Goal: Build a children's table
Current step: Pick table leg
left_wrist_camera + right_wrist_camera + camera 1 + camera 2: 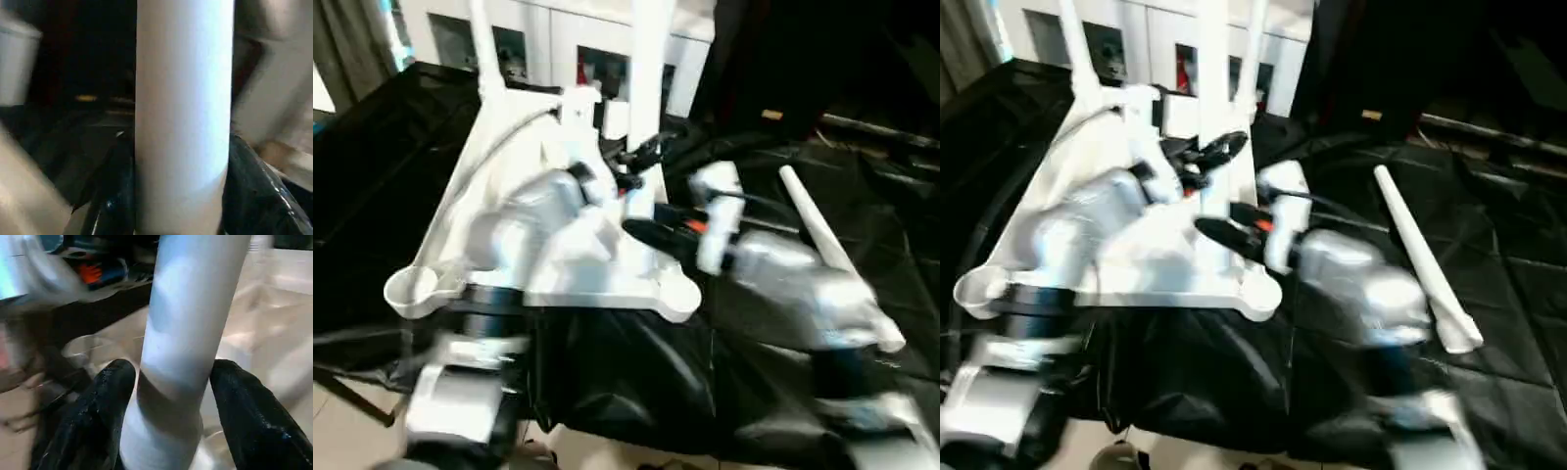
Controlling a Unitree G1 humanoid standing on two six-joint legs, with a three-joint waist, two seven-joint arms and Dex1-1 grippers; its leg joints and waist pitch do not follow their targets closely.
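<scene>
While both arms reach over the upturned white table top [558, 264] on the black-draped work table [862, 215], the left gripper [178, 215] sits closed around an upright leg [183, 98], axis vertical. Right gripper [168, 411] brackets the same leg lower down, fingers [100, 406] part open; contact is unclear. A loose leg [1420, 259] lies at 3 o'clock, its axis running from 11 to 5 o'clock, wide end nearest.

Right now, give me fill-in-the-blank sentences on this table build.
The top lies on a ___ cloth.
One leg lies on the cloth, ___ of the top.
The near-left socket is ___.
The left hand grips an upright ___.
Missing: black; right; empty; leg.
</scene>
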